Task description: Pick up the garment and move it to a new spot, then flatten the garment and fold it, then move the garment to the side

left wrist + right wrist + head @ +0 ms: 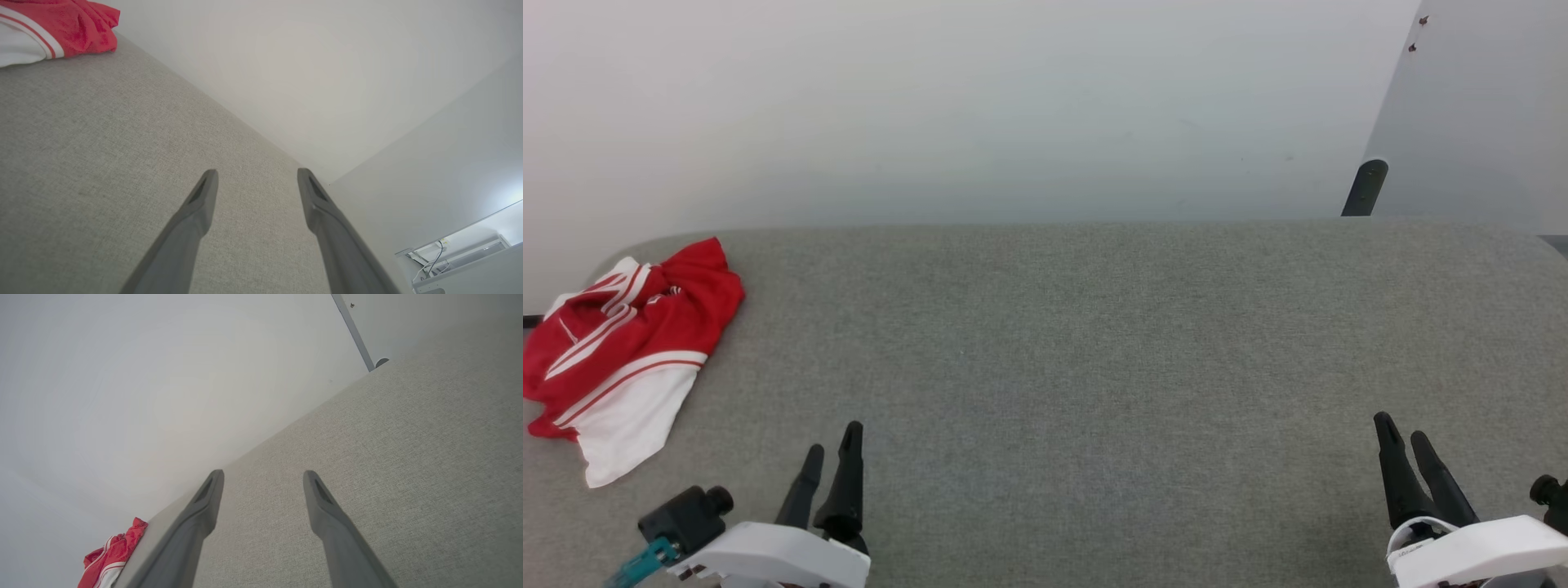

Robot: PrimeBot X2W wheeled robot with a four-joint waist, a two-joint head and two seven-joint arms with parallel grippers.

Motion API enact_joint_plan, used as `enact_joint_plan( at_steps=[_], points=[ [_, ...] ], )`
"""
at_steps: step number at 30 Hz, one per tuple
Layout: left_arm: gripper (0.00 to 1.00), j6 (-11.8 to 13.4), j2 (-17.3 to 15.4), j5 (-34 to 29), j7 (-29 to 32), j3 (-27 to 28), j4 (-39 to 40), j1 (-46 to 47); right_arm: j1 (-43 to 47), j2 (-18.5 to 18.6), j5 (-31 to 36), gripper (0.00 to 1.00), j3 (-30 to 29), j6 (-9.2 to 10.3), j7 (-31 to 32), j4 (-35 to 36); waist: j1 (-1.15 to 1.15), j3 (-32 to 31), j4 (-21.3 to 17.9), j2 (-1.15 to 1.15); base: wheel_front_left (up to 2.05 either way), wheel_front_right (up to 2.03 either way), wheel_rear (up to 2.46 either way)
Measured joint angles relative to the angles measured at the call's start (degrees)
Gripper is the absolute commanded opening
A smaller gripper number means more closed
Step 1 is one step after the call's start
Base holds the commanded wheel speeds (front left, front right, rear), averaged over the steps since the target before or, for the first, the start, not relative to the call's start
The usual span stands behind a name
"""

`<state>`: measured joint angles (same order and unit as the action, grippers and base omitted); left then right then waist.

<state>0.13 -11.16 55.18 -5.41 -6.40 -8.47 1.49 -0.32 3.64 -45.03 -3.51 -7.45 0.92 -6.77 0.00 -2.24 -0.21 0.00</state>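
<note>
- I find the garment (629,343), a red jersey shirt with white short sleeves and red-and-white striped trim, lying crumpled at the far left corner of the surface (1094,367), a wide top covered in grey woven fabric with rounded far corners.
- The shirt is bunched, not spread. A white sleeve panel points toward the near edge, and red folds are heaped toward the far edge. Its left part reaches the left edge of the surface; I cannot tell how far it hangs over. No print on it can be read.
- The left gripper (835,438) sits over the near edge toward the left corner. Its two long dark jaws are spread wide apart with nothing between them. It is near the shirt but clear of it.
- In the left wrist view, the left gripper (257,173) points across bare grey fabric, with the garment (61,28) at the upper left.
- The right gripper (1401,427) sits over the near edge toward the right corner, well apart from the shirt. Its jaws are likewise fully parted and hold nothing.
- In the right wrist view, the right gripper (263,473) points over bare fabric, with the garment (112,555) small at the far end.
- A plain white wall (931,106) stands behind the far edge, and a dark upright post (1365,188) stands behind the far right corner.
</note>
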Motion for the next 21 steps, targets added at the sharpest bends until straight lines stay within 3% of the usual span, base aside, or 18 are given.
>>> enact_joint_plan(
  at_steps=[13,21],
  points=[
    [1.00,0.4,0.2,-16.8,-2.2,0.9,3.8,-0.4,0.7,0.0,14.0,1.00,-0.4,0.00,-0.4,1.2,0.00,-0.7,0.1,0.00,0.00,0.00,0.00],
    [1.00,0.2,0.7,-23.8,-3.3,0.8,5.0,-1.1,1.0,0.0,19.7,1.00,-0.4,0.00,-0.9,1.8,0.00,-1.1,0.2,0.00,0.00,0.00,0.00]
  ],
)
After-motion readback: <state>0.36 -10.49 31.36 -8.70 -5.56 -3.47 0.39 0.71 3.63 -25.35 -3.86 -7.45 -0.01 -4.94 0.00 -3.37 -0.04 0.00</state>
